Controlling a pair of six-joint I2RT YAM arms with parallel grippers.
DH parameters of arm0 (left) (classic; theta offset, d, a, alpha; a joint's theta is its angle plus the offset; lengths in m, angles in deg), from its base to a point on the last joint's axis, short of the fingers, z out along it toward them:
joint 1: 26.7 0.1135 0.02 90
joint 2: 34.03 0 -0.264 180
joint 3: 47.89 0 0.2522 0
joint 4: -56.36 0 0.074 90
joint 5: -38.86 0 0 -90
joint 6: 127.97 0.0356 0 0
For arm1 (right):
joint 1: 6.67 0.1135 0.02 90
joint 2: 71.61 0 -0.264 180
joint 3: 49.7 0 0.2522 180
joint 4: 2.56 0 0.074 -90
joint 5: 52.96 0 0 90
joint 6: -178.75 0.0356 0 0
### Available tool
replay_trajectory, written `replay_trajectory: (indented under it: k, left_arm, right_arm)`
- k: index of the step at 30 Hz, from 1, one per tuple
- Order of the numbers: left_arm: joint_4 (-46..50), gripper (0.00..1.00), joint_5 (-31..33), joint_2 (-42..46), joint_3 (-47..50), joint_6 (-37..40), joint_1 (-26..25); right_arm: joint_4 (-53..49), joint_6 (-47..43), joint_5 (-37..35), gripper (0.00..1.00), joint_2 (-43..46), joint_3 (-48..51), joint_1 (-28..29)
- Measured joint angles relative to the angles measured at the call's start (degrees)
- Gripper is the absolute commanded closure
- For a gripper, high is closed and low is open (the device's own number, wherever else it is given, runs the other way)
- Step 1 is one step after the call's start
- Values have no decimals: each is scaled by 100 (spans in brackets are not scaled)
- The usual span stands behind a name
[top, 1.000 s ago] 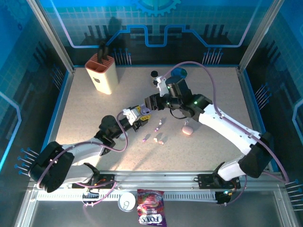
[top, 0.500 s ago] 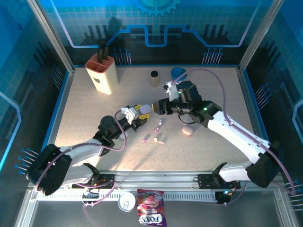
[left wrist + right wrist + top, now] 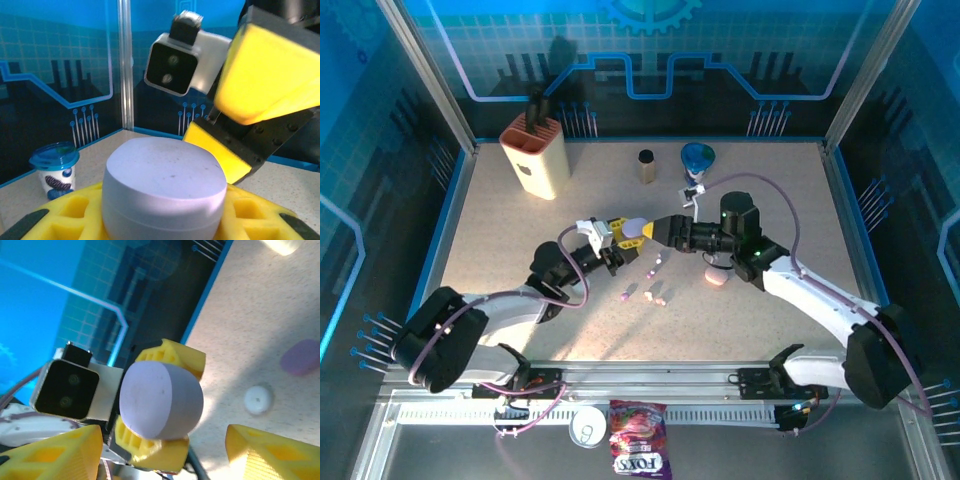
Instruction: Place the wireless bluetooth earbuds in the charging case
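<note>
Your left claw (image 3: 617, 235) is clamped on the lavender charging case (image 3: 634, 228), which sits between its yellow fingers (image 3: 75, 210). Your right claw (image 3: 658, 231) stands wide, 1 finger (image 3: 55, 455) on each side of that case, not touching it. The earbuds (image 3: 628, 294) lie loose on the surface (image 3: 520, 230) close by, near a pink case (image 3: 717, 276).

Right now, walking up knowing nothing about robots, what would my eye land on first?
Mid-table, two arms meet nose to nose: the left gripper clamps a pale lilac pebble-shaped plastic case, and the right gripper faces it with yellow fingers spread open. Just nearer the arms' bases, tiny pastel plastic earbuds lie loose on the speckled beige table, with a pink pebble-shaped case to their right.
</note>
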Motion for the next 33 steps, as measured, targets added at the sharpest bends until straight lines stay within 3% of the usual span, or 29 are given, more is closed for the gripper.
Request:
replay_trajectory:
  k: [6, 13, 16, 23, 26, 28, 33]
  left_arm:
    - [-278, 69, -173, -212, -42, -85, -79]
    - [-511, 68, -195, -223, -76, -98, -92]
    - [-568, 65, -188, -223, -76, -94, -92]
    - [-284, 20, -107, -195, -76, -61, -105]
    - [44, 6, -44, -57, -76, 33, -109]
    - [317, 1, 7, 103, -76, 94, -109]
    - [1095, 1, 208, 577, -74, 251, -107]
  right_arm:
    - [1032, 754, 199, 42, -372, 114, 4]
    - [1436, 1141, 282, 72, -433, 146, 2]
    - [1499, 1231, 280, 78, -435, 151, -15]
    - [1464, 1150, 142, 78, -431, 286, -46]
    - [1141, 874, -118, 78, -374, 389, -153]
    - [769, 588, -378, 78, -286, 452, -256]
    - [-457, -354, -1355, 77, -170, 470, -439]
